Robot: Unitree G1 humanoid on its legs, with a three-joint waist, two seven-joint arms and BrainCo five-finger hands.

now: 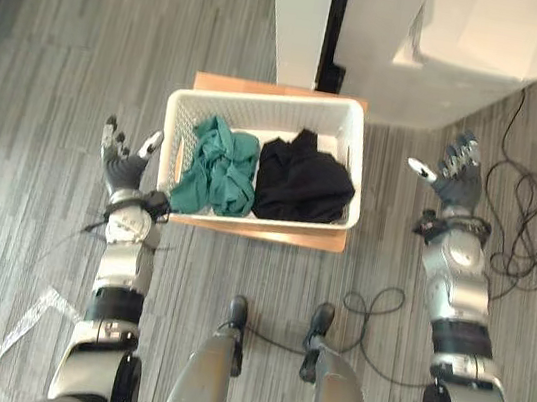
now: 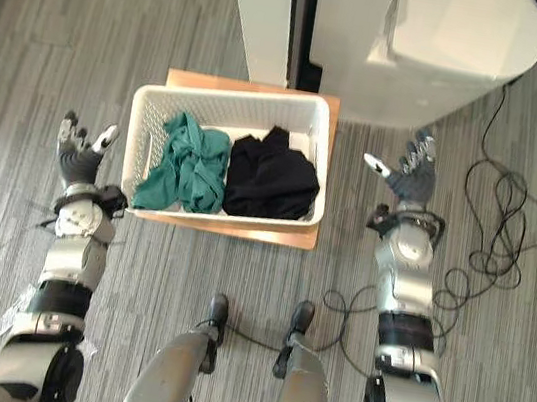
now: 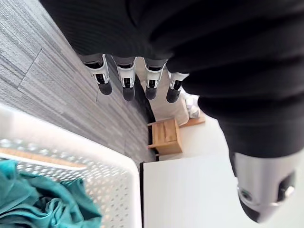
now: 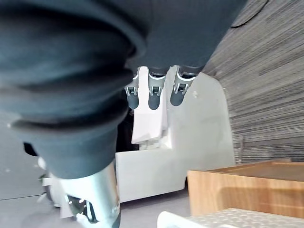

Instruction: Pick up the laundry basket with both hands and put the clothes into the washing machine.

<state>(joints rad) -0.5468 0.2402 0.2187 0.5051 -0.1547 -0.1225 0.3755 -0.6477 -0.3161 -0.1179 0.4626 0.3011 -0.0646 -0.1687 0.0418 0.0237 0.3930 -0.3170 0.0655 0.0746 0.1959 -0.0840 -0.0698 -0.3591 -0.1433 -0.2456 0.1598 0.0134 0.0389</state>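
Laundry basket, white perforated plastic, rectangular with rounded corners, sits on a low wooden surface on the grey striped floor, just before a white washing machine. Inside lie crumpled green clothes at left and black clothes at right. Left hand and right hand flank it, apart from its walls, fingers straight and spread, holding nothing.

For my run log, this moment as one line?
left hand: open | right hand: open | laundry basket: on wooden stand, ungrasped | clothes: inside
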